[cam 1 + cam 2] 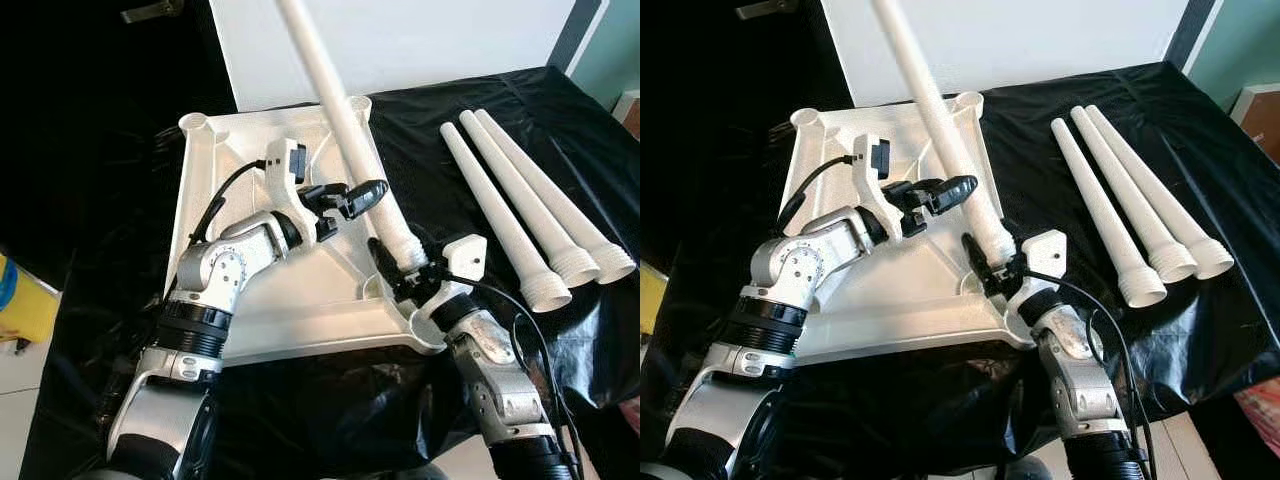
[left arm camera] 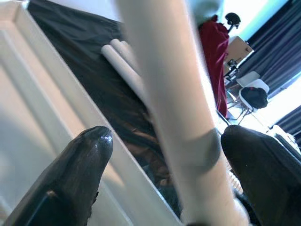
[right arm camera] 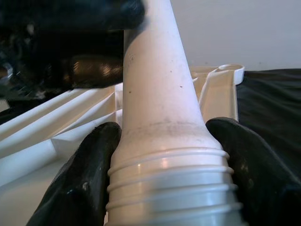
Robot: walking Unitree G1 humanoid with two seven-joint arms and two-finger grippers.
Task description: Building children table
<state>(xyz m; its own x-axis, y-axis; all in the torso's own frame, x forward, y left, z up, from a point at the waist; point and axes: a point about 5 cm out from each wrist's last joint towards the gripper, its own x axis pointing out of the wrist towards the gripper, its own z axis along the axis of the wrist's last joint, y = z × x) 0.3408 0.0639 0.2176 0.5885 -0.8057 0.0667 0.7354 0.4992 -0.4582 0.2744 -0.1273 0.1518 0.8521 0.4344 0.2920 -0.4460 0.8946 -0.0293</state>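
One white table leg [image 1: 345, 130] is held at its threaded end by the right gripper [image 1: 408, 268] over the near corner socket of the upturned tabletop [image 1: 290, 320], steadied between the parted left gripper [image 1: 352, 197] fingers; seating and screwing judged next; three legs [image 1: 530, 220] await; no writing legible.

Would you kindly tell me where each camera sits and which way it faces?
Left eye view: head, looking forward and down at the upturned white plastic tabletop on black sheeting; both silver arms show.
Right eye view: same scene; three loose white tapered legs lie to the right.
Left wrist view: looks along the open left hand straddling the held white leg.
Right wrist view: looks along the right hand clamping that leg's threaded end.
All views share this leg.
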